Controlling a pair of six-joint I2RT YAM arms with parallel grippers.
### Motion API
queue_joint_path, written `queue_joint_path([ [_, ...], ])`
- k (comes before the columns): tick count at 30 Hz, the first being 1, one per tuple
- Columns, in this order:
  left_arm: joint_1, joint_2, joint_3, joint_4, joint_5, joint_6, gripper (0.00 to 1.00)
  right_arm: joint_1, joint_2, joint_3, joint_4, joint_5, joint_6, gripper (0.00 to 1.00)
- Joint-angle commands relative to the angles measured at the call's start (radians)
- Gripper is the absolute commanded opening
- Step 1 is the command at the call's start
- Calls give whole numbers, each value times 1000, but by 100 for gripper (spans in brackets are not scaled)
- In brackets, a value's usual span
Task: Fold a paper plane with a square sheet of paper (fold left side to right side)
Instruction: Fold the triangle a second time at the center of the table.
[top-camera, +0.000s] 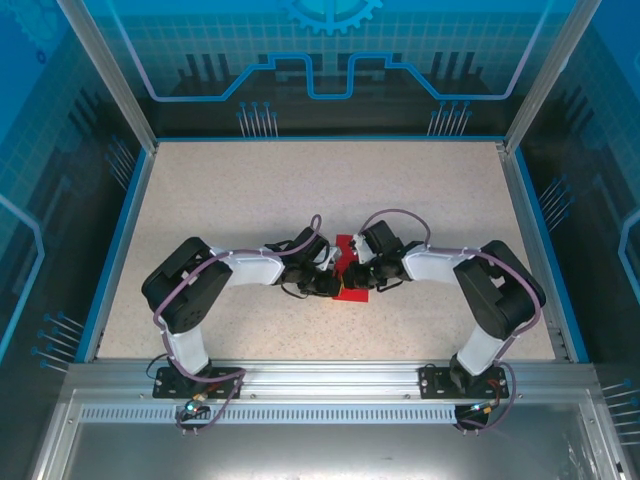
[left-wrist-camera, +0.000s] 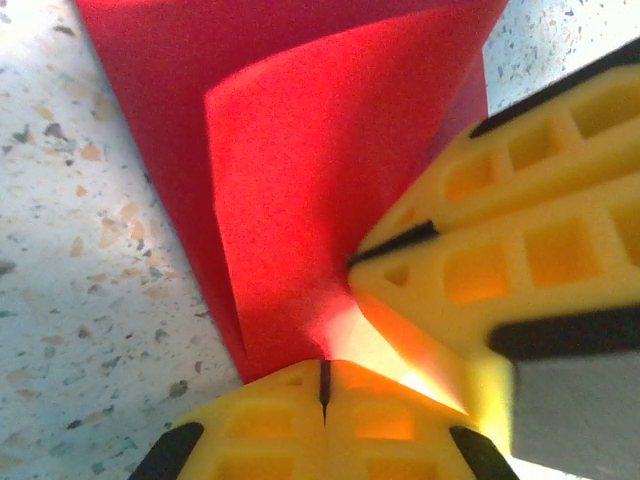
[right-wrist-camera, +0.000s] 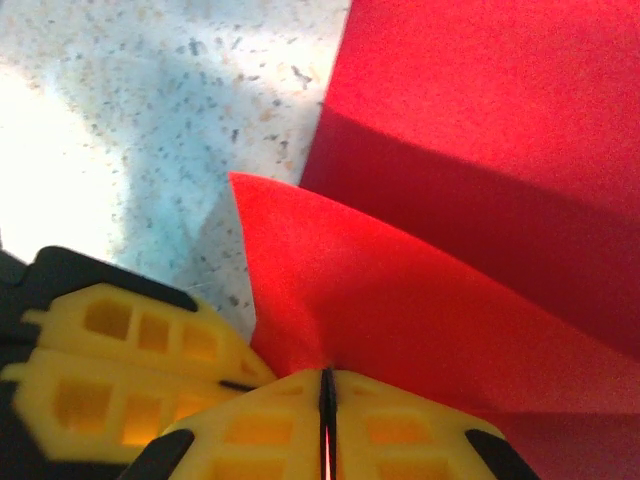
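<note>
both claws on the red sheet at mid-table

a blue-panelled enclosure (top-camera: 330, 60) walls in the cell on three sides, with a metal rail (top-camera: 320, 385) along the near edge where the arm bases are bolted. the speckled pale table (top-camera: 300, 190) is flat and bare around the work, so there is free room on every side for a sweep.

the two arms reach inward and meet at the centre. the square sheet of paper (left-wrist-camera: 300, 170) lies between them on the table, partly lifted. one layer is flat and a curled flap stands above it. from above, its visible red runs from near to far, so the crease looks set to follow that line.

the left gripper (left-wrist-camera: 324, 385) has its fingers pressed together on the near edge of the sheet, which spreads away ahead of it. the right gripper (right-wrist-camera: 325, 395) is slightly open at the raised flap, and the two sets of yellow tips sit just beside each other. neither arm is nearer, since both are touching the paper. i judge the fold needs the left side carried over toward the right.
</note>
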Motion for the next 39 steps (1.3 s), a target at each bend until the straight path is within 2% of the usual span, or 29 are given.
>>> queue_joint_path([
  [1, -9, 40, -44, -95, -34, -4, 0, 16, 26, 31, -71, 75, -30, 11],
  [15, -9, 54, -53, -95, -41, -8, 0, -32, 48, 69, -158, 135, -99, 11],
  [28, -9, 62, -59, -89, -46, -7, 0, -139, 81, 138, -209, 124, -178, 12],
  [39, -9, 58, -59, -90, -46, -5, 0, -243, 68, 100, -210, 117, -221, 12],
])
